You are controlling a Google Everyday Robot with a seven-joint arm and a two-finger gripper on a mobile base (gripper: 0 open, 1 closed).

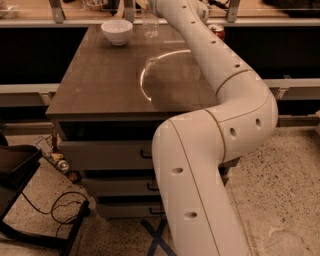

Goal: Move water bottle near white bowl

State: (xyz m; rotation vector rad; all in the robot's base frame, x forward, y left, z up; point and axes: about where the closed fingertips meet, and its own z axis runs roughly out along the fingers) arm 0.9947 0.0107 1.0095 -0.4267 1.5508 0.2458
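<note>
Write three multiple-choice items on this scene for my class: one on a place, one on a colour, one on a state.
1. Where is the bottle relative to the bowl?
A. to its left
B. to its right
C. inside it

2. What colour is the can?
A. red
B. blue
C. green

3. How is the bottle placed?
A. lying on its side
B. upright
C. upside down

Key:
1 B: the bottle is right of the bowl at the far end of the table, with the gripper at the bottle's top, by the picture's upper edge.
2 A: the part of the can that shows behind the arm is red.
3 B: the bottle is held with its base down.
</note>
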